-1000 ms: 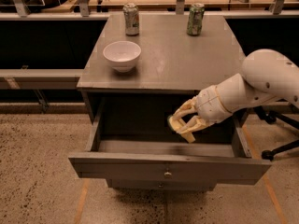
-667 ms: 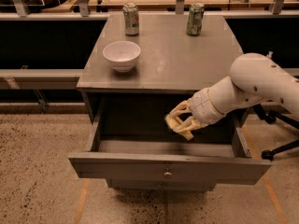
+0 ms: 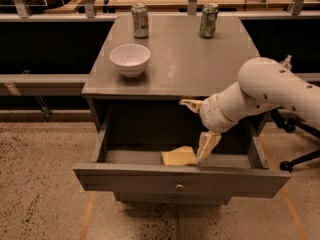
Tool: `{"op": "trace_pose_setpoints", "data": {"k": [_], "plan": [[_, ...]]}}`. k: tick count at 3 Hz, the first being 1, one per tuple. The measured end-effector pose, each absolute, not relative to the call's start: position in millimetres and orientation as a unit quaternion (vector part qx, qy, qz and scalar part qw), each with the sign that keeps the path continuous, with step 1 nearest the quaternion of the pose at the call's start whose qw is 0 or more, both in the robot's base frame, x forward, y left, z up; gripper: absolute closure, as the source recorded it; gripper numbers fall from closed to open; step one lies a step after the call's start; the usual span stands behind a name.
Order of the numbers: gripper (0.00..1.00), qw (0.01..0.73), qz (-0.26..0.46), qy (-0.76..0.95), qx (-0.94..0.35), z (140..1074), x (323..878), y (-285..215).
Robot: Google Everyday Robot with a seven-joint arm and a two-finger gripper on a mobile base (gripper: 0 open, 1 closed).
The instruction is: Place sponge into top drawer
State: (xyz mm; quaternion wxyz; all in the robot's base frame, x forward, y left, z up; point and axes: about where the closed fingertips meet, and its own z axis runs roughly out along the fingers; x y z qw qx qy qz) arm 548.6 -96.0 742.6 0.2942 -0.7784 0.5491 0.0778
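The top drawer is pulled out wide, with its brass knob at the front centre. The pale yellow sponge lies flat on the drawer floor near the front. My gripper hangs over the drawer, just right of and above the sponge. Its yellowish fingers are spread apart and hold nothing. One finger points left under the cabinet top, the other points down beside the sponge's right edge.
A white bowl stands on the grey cabinet top at the left. Two soda cans stand at the back. A railing and a wooden surface lie behind. Speckled floor surrounds the cabinet.
The gripper has opened and let go of the sponge, which has dropped onto the drawer floor. The gripper is still at about the same height.
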Motion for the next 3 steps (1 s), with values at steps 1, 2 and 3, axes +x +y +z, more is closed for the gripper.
{"op": "trace_pose_setpoints", "data": {"k": [1,2,3], "plan": [[0.25,0.304,0.065,0.550,-0.775,757.7,551.2,-100.8],[0.48,0.324,0.054,0.545,-0.771,781.0,556.1,-109.5],[0.72,0.364,0.024,0.543,-0.757,821.3,564.1,-122.9]]}}
